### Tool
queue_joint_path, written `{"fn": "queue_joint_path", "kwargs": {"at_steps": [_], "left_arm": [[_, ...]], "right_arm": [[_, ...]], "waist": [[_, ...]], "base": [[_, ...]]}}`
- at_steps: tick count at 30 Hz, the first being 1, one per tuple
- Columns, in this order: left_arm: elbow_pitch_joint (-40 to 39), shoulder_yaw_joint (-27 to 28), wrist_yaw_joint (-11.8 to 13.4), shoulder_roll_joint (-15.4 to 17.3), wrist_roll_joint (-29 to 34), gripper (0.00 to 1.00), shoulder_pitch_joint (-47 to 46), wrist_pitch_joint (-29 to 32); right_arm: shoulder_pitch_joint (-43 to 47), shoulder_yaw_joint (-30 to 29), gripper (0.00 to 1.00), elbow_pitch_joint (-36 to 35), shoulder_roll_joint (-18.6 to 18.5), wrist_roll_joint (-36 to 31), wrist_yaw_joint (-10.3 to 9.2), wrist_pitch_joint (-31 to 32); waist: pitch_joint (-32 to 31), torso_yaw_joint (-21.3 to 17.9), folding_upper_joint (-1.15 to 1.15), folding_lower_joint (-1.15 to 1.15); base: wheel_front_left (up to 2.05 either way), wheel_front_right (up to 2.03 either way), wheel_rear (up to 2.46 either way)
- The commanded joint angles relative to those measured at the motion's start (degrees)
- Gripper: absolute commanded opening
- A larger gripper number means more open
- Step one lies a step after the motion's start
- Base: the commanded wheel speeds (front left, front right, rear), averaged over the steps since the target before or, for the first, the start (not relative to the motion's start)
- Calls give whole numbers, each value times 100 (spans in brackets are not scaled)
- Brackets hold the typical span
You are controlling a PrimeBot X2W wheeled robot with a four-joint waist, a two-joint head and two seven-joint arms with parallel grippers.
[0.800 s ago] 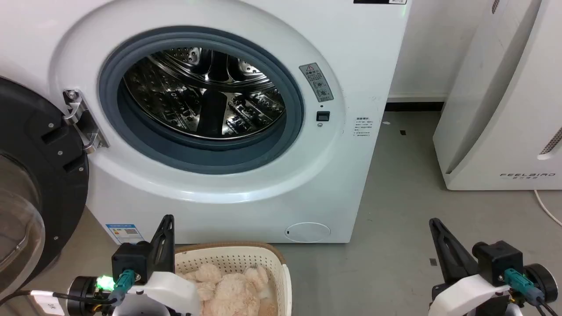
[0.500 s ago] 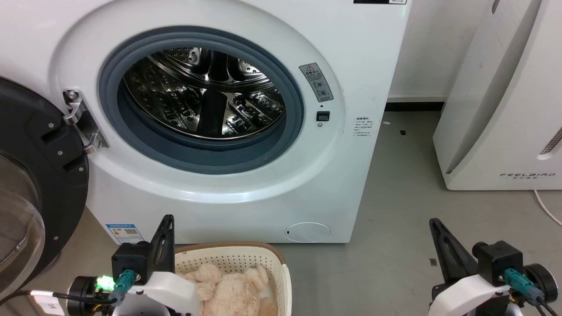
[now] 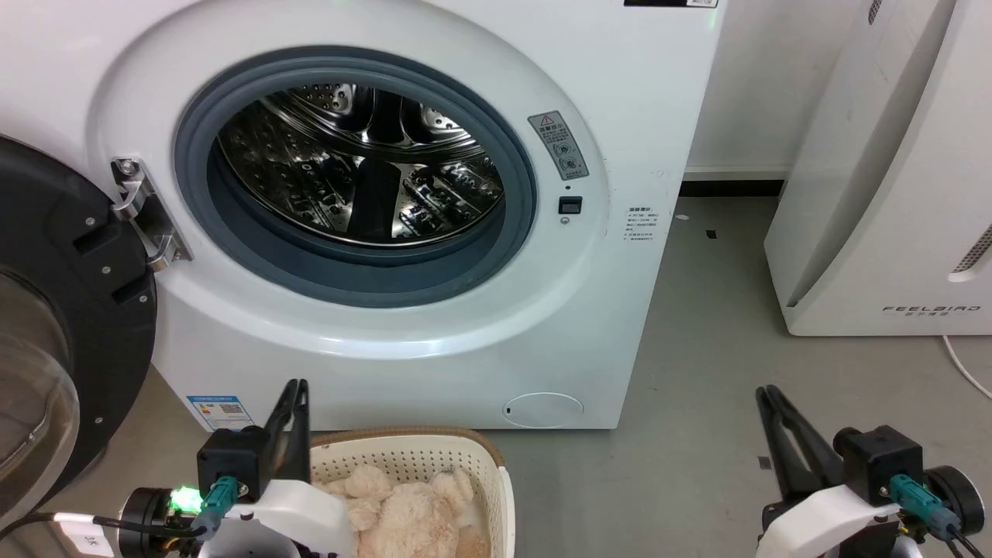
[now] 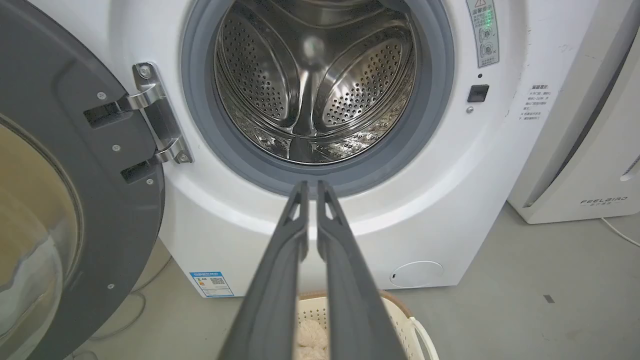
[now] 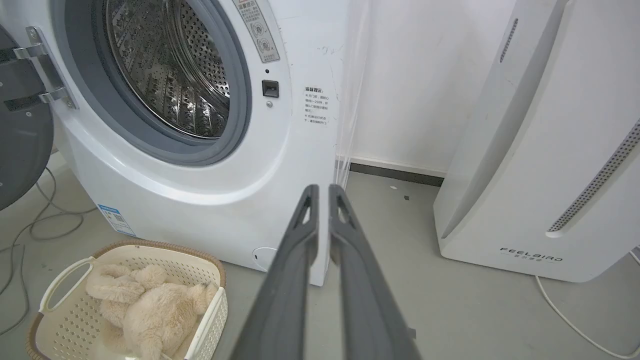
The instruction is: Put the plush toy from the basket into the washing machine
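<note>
Near the foot of the washing machine (image 3: 542,325), the plush toy (image 3: 411,519) lies untouched in the basket (image 3: 403,446). The left gripper (image 3: 297,384) and right gripper (image 3: 764,391) hang barely parted and empty, so grasp and transfer both remain.

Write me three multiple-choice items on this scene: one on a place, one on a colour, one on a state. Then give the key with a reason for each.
1. Where does the plush toy lie?
A) in the drum
B) in the basket
C) on the bare floor

2. What colour is the door seal of the washing machine?
A) grey
B) red
C) yellow

3. How does the door stand?
A) latched shut
B) swung open
C) lying on the floor

Key:
1 B, the toy rests inside the basket's perforated walls.
2 A, the ring round the mouth is grey.
3 B, the door hangs on its hinge, off to the left of the mouth.
</note>
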Motion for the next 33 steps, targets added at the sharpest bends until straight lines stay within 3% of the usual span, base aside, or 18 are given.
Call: {"fn": "queue_joint_path", "kwargs": {"at_steps": [1, 20, 33], "left_arm": [[2, 0, -1, 0, -1, 100, 0, 0], [165, -69, 105, 3, -54, 100, -96, -196], [813, -200, 65, 93, 5, 100, -485, -351]], "right_arm": [[3, 0, 100, 3, 0, 4, 1, 0], [-15, -178, 100, -107, 0, 355, 0, -196], [-119, -305, 100, -194, -1, 634, 0, -351]], "waist": [[0, 0, 0, 0], [63, -3, 0, 0], [313, -58, 0, 0]], "base": [[0, 0, 0], [0, 0, 0], [0, 0, 0]]}}
